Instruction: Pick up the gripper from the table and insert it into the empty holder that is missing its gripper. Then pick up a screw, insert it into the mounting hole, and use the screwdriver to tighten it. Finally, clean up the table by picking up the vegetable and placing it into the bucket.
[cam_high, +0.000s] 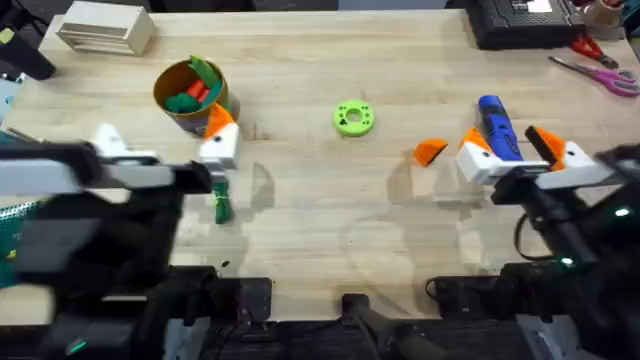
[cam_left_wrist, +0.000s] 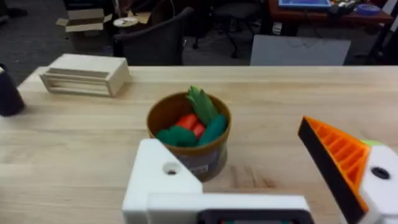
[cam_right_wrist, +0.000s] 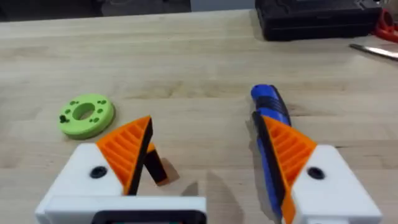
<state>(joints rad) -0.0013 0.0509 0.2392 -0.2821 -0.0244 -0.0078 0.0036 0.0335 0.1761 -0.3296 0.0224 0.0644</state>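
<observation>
The loose orange gripper (cam_high: 430, 151) finger lies on the table mid-right. Just right of it my right gripper (cam_high: 520, 150) hovers open, both orange fingers (cam_right_wrist: 127, 149) in place. The blue screwdriver (cam_high: 496, 125) lies between them, partly behind one finger in the right wrist view, screwdriver (cam_right_wrist: 267, 106). My left gripper (cam_high: 162, 140) stands open in front of the bucket (cam_high: 190, 95). One side is the bare white holder (cam_left_wrist: 163, 177); the other carries an orange finger (cam_left_wrist: 336, 155). The dark green vegetable (cam_high: 221, 206) lies on the table just below the left gripper. The bucket (cam_left_wrist: 189, 140) holds green and red toy pieces.
A lime-green ring disc (cam_high: 352, 118) sits mid-table. A wooden box (cam_high: 105, 28) stands at the back left. At the back right are a black case (cam_high: 520, 20) and red-handled scissors (cam_high: 600, 68). Bare wood stretches along the front middle.
</observation>
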